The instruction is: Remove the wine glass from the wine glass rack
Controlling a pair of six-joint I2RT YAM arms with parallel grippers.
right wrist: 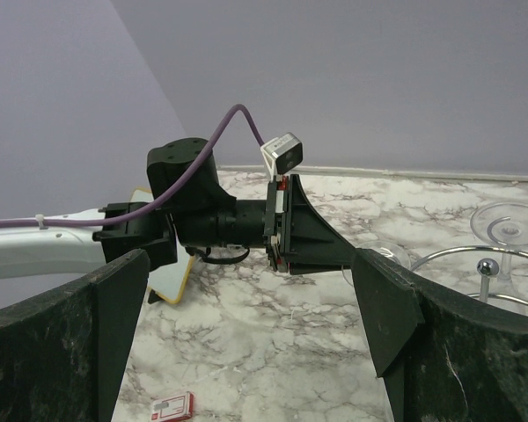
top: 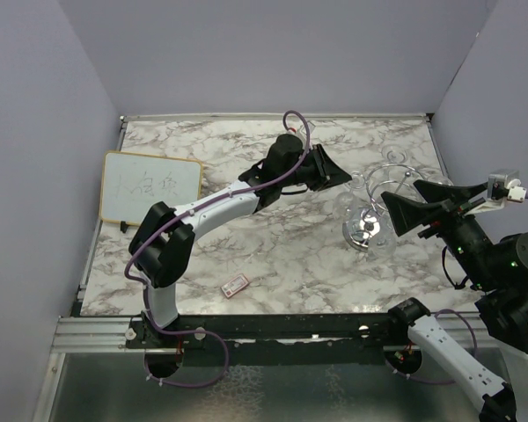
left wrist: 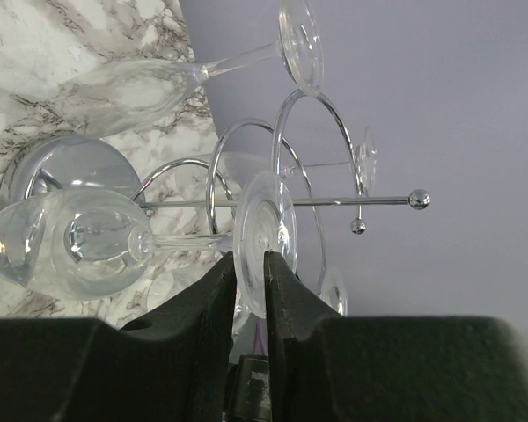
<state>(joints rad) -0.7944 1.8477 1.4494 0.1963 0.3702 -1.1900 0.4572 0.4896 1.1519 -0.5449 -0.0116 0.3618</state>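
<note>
Wine glass [left wrist: 114, 242]: clear and stemmed, carried on the wine glass rack [left wrist: 334, 201]. Its round foot is edge-on at the left gripper [left wrist: 253, 294], and its stem and bowl run away from the fingertips toward the rack's mirror disc base [left wrist: 66, 167]. Whether the stem sits inside a wire loop cannot be told. Step in hand, as judged: the grasp is not yet made and the removal is not yet done, since the glass lies among the loops. Next move, as judged: close the left fingers on the foot, then draw it back toward the left wrist, along the line of the wire and out of the loop's open end, keeping the glass level and the pull slow. Neighbouring glasses [left wrist: 238, 61] hang just beside it on both sides of the fingers and could be knocked. Left gripper: nearly together, not yet clamped on the foot's rim, with a small gap still between the fingers. Right gripper [right wrist: 251, 308]: fingers wide apart, holding nothing and touching nothing. It is on the far side of the rack and faces the left gripper. Worktop [top: 273, 255]: marble-patterned and carries the rack. Whiteboard [top: 150, 186]: well behind the left gripper, beside its arm. Card [top: 236, 285]: small, red and white, flat on the worktop, well apart from both grippers.
</note>
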